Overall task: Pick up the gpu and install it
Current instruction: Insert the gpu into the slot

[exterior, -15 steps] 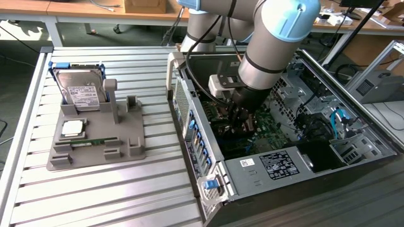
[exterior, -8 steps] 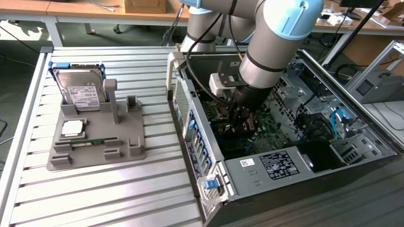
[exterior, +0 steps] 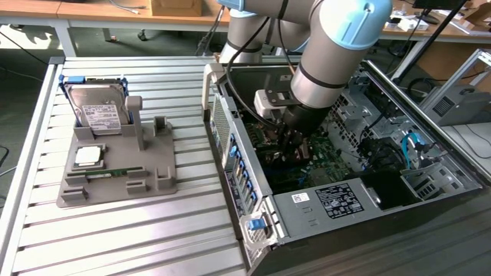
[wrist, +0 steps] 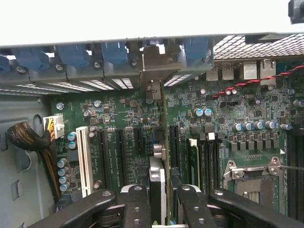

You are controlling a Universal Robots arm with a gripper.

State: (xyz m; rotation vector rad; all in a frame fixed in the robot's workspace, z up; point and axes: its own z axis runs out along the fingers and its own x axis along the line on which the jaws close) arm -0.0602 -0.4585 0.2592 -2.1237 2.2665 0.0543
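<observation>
My gripper point(exterior: 294, 146) reaches down into the open computer case point(exterior: 322, 201), over the green motherboard point(exterior: 326, 164). In the wrist view the gpu point(wrist: 158, 183) shows edge-on as a thin dark card, clamped between the two black fingers point(wrist: 135, 206) of my gripper point(wrist: 161, 209). The card stands upright above the black expansion slots point(wrist: 121, 152). Its metal end bracket point(wrist: 153, 69) lies against the case's rear slot openings, beside the blue retainers point(wrist: 114, 52). I cannot tell whether its lower edge sits in a slot.
On the slatted table at the exterior view's left stands a grey holder point(exterior: 115, 172) with a silver hard drive point(exterior: 100, 112), a square chip point(exterior: 88, 155) and a green memory stick point(exterior: 115, 171). In the case are a cable bundle point(wrist: 28, 137), a white slot point(wrist: 83, 161) and a CPU socket point(wrist: 254, 183).
</observation>
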